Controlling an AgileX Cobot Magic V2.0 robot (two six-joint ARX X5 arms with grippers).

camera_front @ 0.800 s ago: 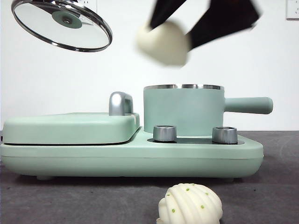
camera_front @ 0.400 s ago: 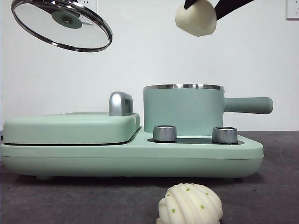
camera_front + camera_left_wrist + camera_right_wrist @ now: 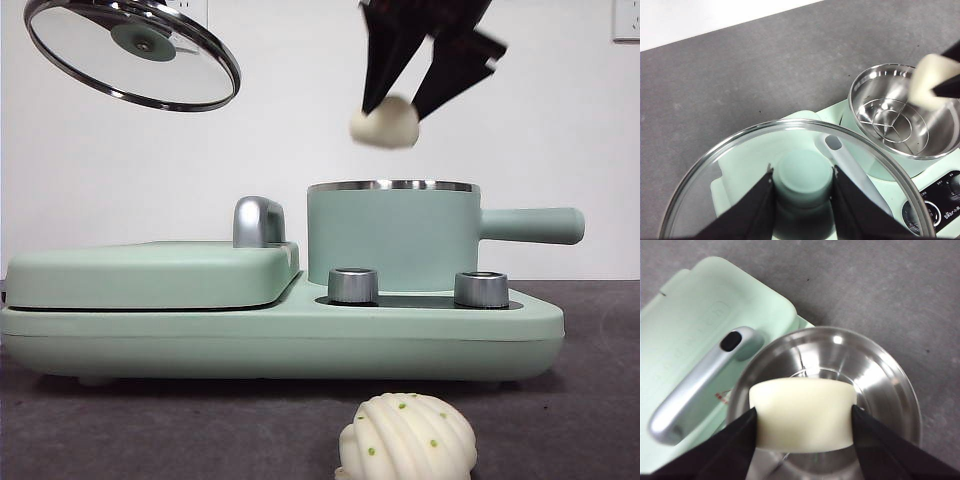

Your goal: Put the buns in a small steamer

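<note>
Right wrist view: my right gripper clamps the smooth bun by its ends above the steamer; it looks soft and light, so I squeeze gently, while my left gripper grips the lid knob.

You see a mint-green steamer with a shiny steel rim, a plain cream-white bun between black tool jaws, a ridged cream bun speckled with green dots, and a dark grey tabletop.
</note>
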